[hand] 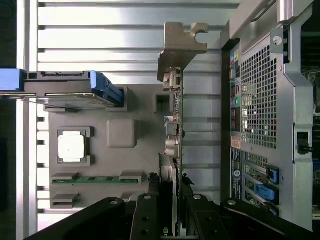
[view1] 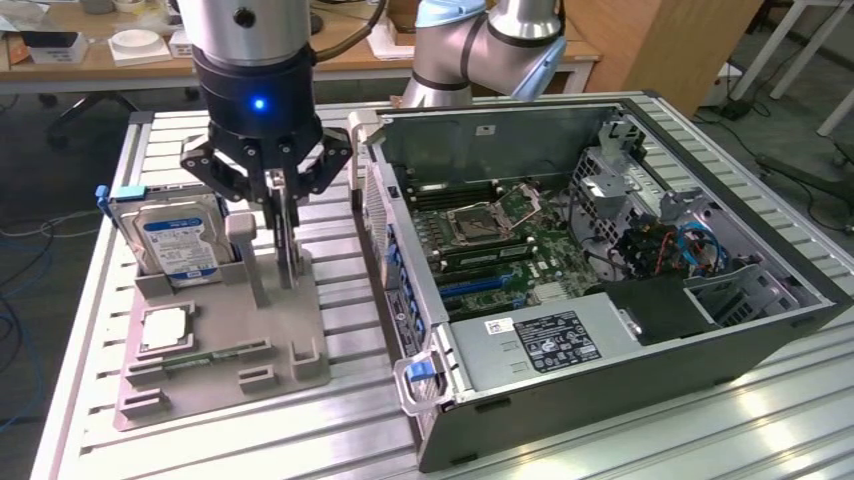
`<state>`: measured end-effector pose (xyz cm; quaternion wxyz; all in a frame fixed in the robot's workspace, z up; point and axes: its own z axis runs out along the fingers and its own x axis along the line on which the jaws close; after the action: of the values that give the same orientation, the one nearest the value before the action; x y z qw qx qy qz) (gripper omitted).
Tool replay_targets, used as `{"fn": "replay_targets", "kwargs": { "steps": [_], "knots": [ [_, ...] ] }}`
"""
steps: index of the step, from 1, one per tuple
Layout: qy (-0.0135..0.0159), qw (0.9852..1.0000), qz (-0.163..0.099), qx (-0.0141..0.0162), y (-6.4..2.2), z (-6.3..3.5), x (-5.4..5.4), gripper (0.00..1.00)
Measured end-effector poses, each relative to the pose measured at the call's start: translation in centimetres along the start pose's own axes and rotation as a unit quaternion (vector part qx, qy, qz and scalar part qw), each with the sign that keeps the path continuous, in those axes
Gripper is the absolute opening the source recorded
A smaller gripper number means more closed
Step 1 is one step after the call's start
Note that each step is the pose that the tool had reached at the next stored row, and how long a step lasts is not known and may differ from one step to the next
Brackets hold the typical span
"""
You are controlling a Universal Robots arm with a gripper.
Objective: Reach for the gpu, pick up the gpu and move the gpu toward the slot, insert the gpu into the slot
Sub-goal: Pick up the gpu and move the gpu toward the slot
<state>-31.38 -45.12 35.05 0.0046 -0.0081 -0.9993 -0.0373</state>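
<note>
The gpu (view1: 284, 252) hangs on edge above the grey holder (view1: 227, 372), a thin dark card with a silver bracket (hand: 181, 45) at its end. My gripper (view1: 276, 205) hangs directly over it with its fingers shut on the card's upper edge. In the wrist view the gpu (hand: 176, 117) runs edge-on straight out from between the black fingers (hand: 161, 182) of the gripper (hand: 172, 189). The slot (view1: 470, 287) is a blue strip on the green motherboard inside the open computer case (view1: 747, 330), to the exterior view's right of the holder.
A blue-labelled hard drive (view1: 180, 240) stands upright in the holder beside the gpu. A silver processor chip (view1: 163, 328) and a memory stick (hand: 95, 179) lie in the holder too. The case's rear wall (hand: 260, 100) rises close alongside the card.
</note>
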Motion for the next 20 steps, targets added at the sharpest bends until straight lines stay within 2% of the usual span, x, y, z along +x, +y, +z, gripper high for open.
{"fn": "replay_targets", "kwargs": {
  "steps": [4,6,14,16,17,20],
  "knots": [
    [-0.0001,1.0000,0.000,0.0078,0.00,-0.12,0.0,0.26],
    [0.0000,0.9999,0.000,0.0104,0.01,-0.18,0.0,0.26],
    [-0.0001,0.9999,-0.001,0.0114,0.06,-0.75,0.0,0.26],
    [-0.0002,0.9999,-0.001,0.0172,0.07,-0.82,0.0,0.26],
    [-0.0002,0.9998,-0.001,0.0190,0.06,-0.86,0.0,0.26],
    [-0.0002,0.9998,-0.002,0.0196,0.08,-1.13,0.0,0.26]
  ]
}}
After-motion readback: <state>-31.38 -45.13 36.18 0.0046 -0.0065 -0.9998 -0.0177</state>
